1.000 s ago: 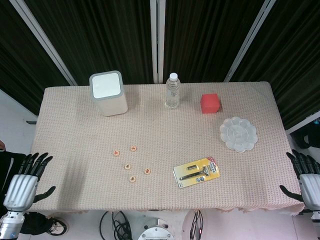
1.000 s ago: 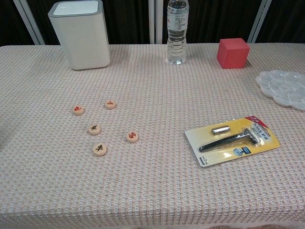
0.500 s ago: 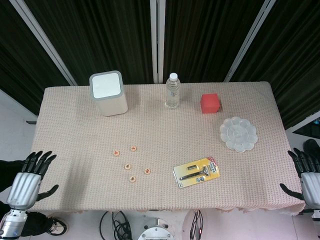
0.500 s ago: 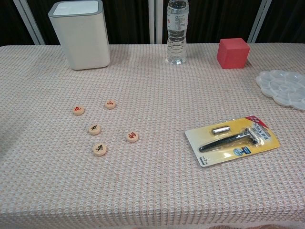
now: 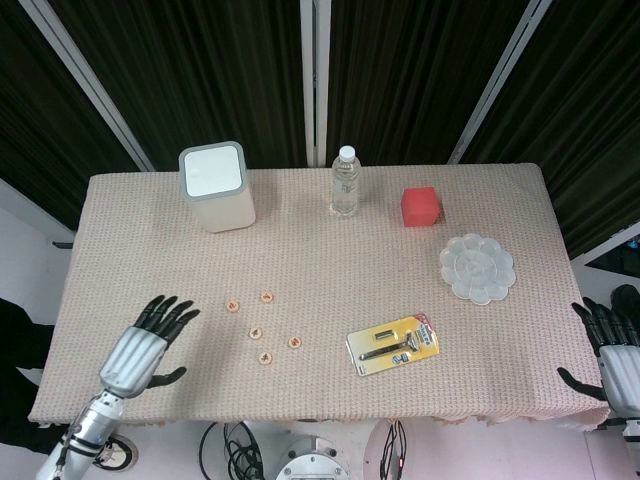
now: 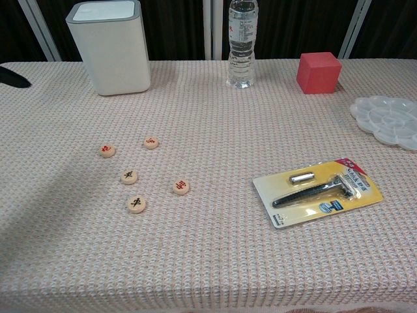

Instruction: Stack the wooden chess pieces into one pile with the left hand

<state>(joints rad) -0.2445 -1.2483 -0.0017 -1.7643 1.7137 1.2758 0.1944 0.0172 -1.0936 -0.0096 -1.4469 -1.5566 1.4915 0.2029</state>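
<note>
Several round wooden chess pieces lie flat and apart on the woven tablecloth: two with red marks [image 6: 107,150] [image 6: 151,142], one [image 6: 129,176] below them, one [image 6: 136,204] nearest the front and one [image 6: 181,187] to the right. In the head view the same cluster of pieces [image 5: 263,329] sits left of centre. My left hand [image 5: 140,351] hovers over the table's front left with fingers spread, holding nothing, a short way left of the pieces. One dark fingertip [image 6: 14,77] shows at the chest view's left edge. My right hand [image 5: 617,357] stays open off the table's right edge.
A white box-shaped bin [image 5: 216,186] stands at the back left, a water bottle [image 5: 345,182] at back centre, a red cube [image 5: 421,206] to its right. A clear flower-shaped palette [image 5: 477,267] lies at the right. A packaged razor [image 5: 393,344] lies front centre-right.
My left hand has moved right from beyond the table's left edge to over the cloth, closer to the pieces. The pieces and the right hand have not moved.
</note>
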